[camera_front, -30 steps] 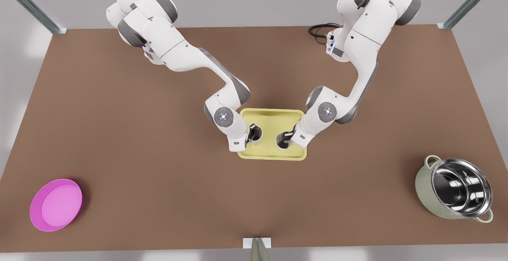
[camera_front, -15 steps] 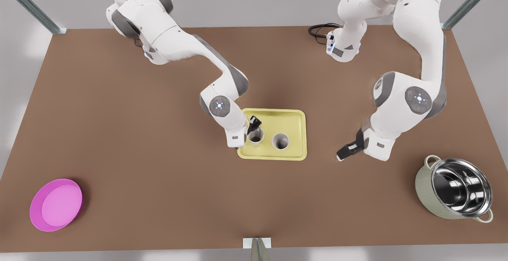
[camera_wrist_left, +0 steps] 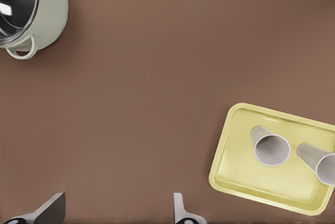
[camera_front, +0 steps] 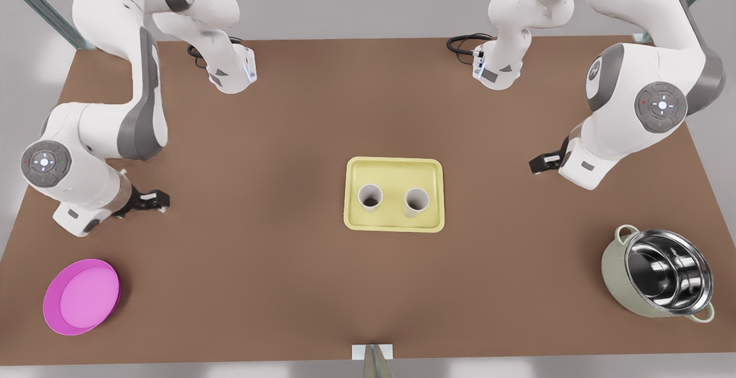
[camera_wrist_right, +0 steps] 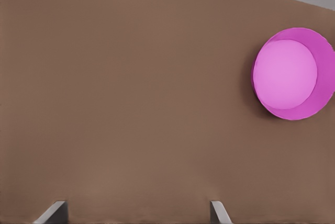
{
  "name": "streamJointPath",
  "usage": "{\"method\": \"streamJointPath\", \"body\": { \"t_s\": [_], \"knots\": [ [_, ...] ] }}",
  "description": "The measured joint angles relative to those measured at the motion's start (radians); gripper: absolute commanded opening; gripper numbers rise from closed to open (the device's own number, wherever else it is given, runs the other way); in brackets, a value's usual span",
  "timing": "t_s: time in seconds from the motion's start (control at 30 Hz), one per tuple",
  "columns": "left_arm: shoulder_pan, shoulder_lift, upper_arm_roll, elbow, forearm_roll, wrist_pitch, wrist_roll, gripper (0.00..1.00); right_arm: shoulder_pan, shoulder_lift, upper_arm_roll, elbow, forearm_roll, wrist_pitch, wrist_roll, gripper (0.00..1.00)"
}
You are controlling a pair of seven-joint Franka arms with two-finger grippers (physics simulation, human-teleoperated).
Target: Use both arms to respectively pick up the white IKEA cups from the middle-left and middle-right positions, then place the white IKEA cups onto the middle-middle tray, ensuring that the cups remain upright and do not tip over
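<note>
Both white IKEA cups [camera_front: 370, 197] stand upright on the tray [camera_front: 394, 161] mid-desk [camera_front: 276, 297], so left tool [camera_front: 536, 164] and right tool [camera_front: 160, 198], both released, hang clear near opposite desk edges.

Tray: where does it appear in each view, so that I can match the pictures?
Front view: tray at the table's middle.
Left wrist view: tray beyond the open left gripper, across from the pot.
Right wrist view: open right gripper faces the pink dish instead.
Shared landmarks: pot, dish, in the front view's lower corners.
</note>
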Motion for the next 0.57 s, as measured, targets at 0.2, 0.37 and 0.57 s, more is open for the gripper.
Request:
{"method": "streamJointPath", "body": {
  "t_s": [0.2, 0.37, 0.57],
  "knots": [
    [0.007, 0.0, 0.0, 0.001, -0.012, -0.036, 0.081, 1.0, -0.064, -0.181, 0.022, -0.112, -0.027, -0.121, -0.001, 1.0],
    [0.041, 0.001, 0.0, 0.001, -0.041, -0.048, 0.131, 1.0, -0.056, -0.157, 0.022, -0.118, -0.026, -0.159, -0.001, 1.0],
    [0.07, 0.001, 0.0, 0.0, -0.048, -0.051, 0.176, 1.0, -0.06, -0.164, 0.022, -0.113, -0.019, -0.178, -0.002, 1.0]
  ]
}}
